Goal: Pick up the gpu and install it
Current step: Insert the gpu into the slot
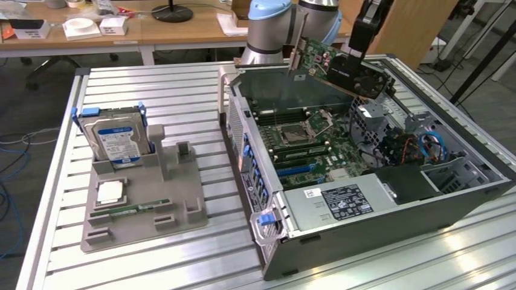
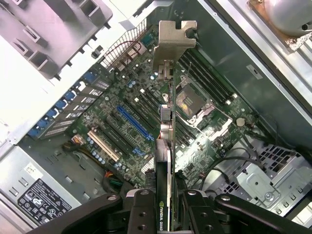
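The gpu, a green card with a black cooler block, hangs tilted in the air above the far side of the open computer case. My gripper is shut on its black end. In the wrist view the gpu runs edge-on away from my gripper, its silver end bracket at the far tip, with a finger on each side. Below it lies the motherboard with a blue slot and the CPU socket.
A grey holder tray on the slatted metal table carries a blue-labelled hard drive, a CPU chip and a slim RAM stick. The power supply and cables fill the case's near end.
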{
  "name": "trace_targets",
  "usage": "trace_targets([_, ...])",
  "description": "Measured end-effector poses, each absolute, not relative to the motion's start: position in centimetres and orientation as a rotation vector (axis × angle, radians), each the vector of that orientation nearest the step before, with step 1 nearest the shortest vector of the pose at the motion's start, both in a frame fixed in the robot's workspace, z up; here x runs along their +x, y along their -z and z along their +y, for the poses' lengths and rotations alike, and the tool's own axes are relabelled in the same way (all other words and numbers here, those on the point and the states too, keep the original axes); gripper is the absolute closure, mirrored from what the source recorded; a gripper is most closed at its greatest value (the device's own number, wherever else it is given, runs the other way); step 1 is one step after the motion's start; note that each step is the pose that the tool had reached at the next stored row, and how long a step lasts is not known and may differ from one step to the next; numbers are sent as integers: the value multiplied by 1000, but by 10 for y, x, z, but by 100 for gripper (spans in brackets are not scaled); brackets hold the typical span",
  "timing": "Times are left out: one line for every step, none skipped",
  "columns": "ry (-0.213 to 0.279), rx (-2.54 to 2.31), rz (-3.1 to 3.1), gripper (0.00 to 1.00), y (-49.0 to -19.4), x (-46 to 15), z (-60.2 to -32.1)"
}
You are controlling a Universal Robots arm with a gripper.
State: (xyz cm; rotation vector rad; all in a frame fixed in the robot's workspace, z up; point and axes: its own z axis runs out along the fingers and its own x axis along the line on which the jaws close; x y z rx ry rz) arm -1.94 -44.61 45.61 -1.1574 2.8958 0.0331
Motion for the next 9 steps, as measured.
trace_targets([-33,-1160,2895,75,-456,-19,-446])
trace_targets([-33,-1163,2893,75,-456,-19,-446])
trace_targets([-33,-1166,2892,75,-456,-19,-446])
trace_targets([-33,-1169,2891,75,-456,-19,-446])
trace_targets([-33,-1172,2890,75,-457,-19,-446])
trace_targets([-33,-1175,2889,75,-457,-19,-446])
trace_targets([-33,-1178,2887,75,-457,-19,-446])
trace_targets([-33,-1182,2886,75,-457,-19,-446])
trace_targets([-33,-1185,2885,75,-457,-19,-446])
